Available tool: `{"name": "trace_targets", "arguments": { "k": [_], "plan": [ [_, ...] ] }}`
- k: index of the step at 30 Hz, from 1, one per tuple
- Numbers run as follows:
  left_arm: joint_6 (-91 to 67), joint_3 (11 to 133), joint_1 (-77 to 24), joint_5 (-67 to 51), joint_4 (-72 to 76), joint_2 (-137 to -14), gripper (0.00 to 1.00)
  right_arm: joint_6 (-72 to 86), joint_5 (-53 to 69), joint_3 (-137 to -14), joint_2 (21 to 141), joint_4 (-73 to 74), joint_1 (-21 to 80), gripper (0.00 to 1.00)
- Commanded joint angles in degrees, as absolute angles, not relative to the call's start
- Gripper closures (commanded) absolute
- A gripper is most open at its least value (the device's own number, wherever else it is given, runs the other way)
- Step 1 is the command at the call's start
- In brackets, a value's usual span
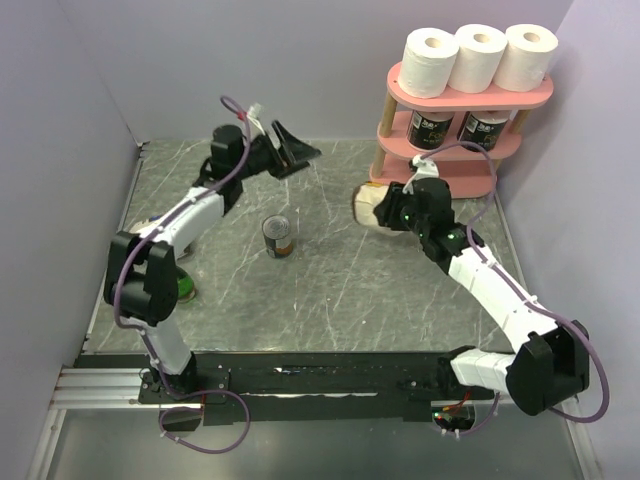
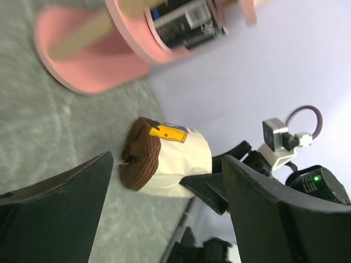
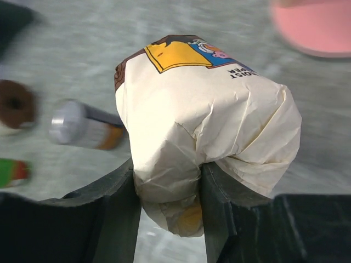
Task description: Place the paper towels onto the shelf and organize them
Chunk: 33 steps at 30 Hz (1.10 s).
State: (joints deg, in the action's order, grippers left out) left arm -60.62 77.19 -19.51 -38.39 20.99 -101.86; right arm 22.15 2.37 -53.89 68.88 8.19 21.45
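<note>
**Left gripper** (image 1: 297, 154): one. Jaws spread wide, holding nothing, raised over the far part of the table (image 1: 340, 300).

**Small green object** (image 1: 186, 289): one. Well behind the left gripper, beside the lower link of its arm; too small to identify.

**Metal can** (image 1: 278, 237): one, dark label, upright. It stands nearward of the left gripper and out to the left of the right gripper, apart from both, on the floor between the two arms.

**Right gripper** (image 3: 170, 167): one. Jaws clamped on the crumpled end of the cream-wrapped roll (image 3: 208, 109). The roll projects ahead of the fingers toward the left gripper, with a brown free end and a yellow-and-blue printed patch. It is held clear of the table.

**Shelf** (image 1: 460, 99): one, pink, three tiers, just beyond the right gripper.
- Top tier: three white rolls (image 1: 478, 57), upright in a touching row.
- Middle tier: two black-printed rolls (image 1: 433, 130), side by side.
- Bottom board: partly hidden behind the right wrist.

**Rolls in all:** six.
</note>
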Motion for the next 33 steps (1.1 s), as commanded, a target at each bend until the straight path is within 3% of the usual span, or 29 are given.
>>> {"name": "trace_targets", "arguments": {
  "k": [1, 6, 9, 17, 23, 29, 33],
  "plan": [
    [-43.90, 86.55, -16.88, -33.50, 2.14, -96.07, 0.12, 11.61, -9.05, -60.98, 69.25, 22.46, 17.24, 0.53],
    [-31.05, 91.58, -16.09, -21.84, -17.89, -92.56, 0.01, 6.60, -14.59, -66.43, 76.19, 30.57, 13.10, 0.52],
    [-27.52, 88.87, -15.56, -17.42, -21.78, -88.18, 0.04, 5.28, -17.13, -68.28, 79.62, 33.04, 11.52, 0.51],
    [-27.69, 70.60, -15.64, -8.71, -15.39, -70.15, 0.04, 4.31, -19.07, -73.30, 88.06, 38.49, 9.93, 0.45],
    [-26.20, 58.74, -15.73, -6.96, -10.29, -61.44, 0.04, 5.45, -18.20, -76.72, 88.86, 41.30, 9.76, 0.22],
    [-22.85, 61.52, -16.44, -1.85, -15.82, -63.19, 0.04, 9.57, -11.36, -77.53, 82.71, 40.52, 6.60, 0.16],
    [-22.76, 60.03, -16.52, -1.05, -14.24, -60.65, 0.04, 16.15, -3.80, -72.26, 79.11, 37.27, -2.51, 0.17]
  ]
}}
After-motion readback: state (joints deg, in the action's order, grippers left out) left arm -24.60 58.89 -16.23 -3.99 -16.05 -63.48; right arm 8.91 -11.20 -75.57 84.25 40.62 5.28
